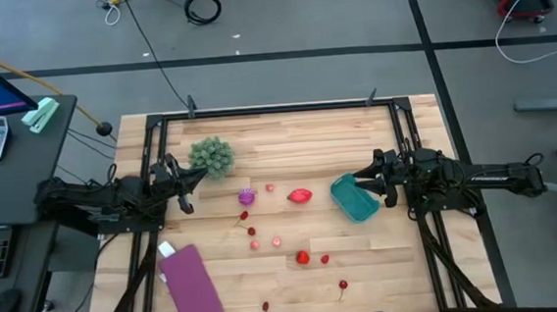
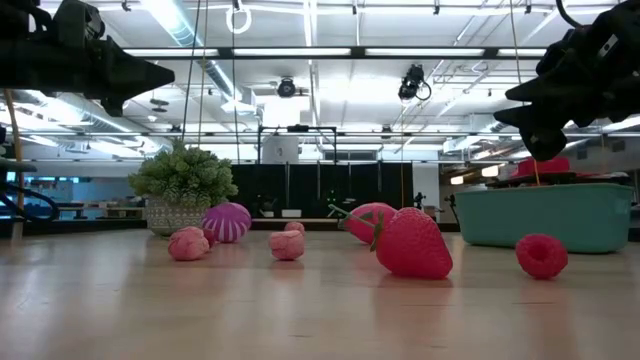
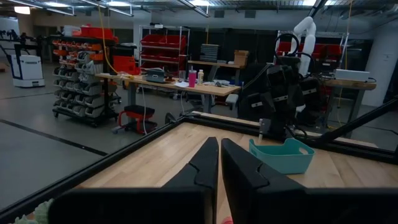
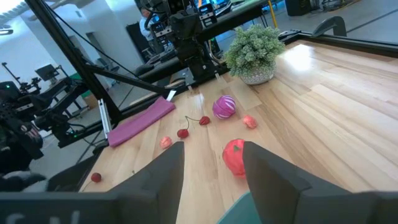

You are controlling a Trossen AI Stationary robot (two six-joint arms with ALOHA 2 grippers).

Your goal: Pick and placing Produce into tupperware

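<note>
1. The left gripper [image 1: 188,190] hung above the table at centre-left of the high view, beside the leafy clump [image 1: 212,155]. Its fingers [image 3: 208,163] stood together with only a slit between them and held nothing.
2. The right gripper [image 1: 367,180] hung at centre-right of the high view, over the near rim of the tub [image 1: 354,198]. Its fingers [image 4: 166,167] stood apart with nothing between them.
3. The tub stood upright on the table, right of centre in the high view. It held no piece yet.
4. The produce lay loose across the middle of the table: the purple ball [image 1: 246,196] nearest the left gripper, a large red piece [image 1: 300,196] between ball and tub, a strawberry [image 1: 303,257] lower centre, and cherries [image 1: 343,286] near the bottom edge.
5. Judgement: the step in hand was a first pick, no piece being gripped yet.
6. Advice: the left fingers should be parted before descent; the ball is the closest target and will roll, so the fingers should straddle it squarely.
7. Advice: stemmed cherries are better gripped on the body than the stem.
8. Risk: the arms could meet over the tub.
</note>
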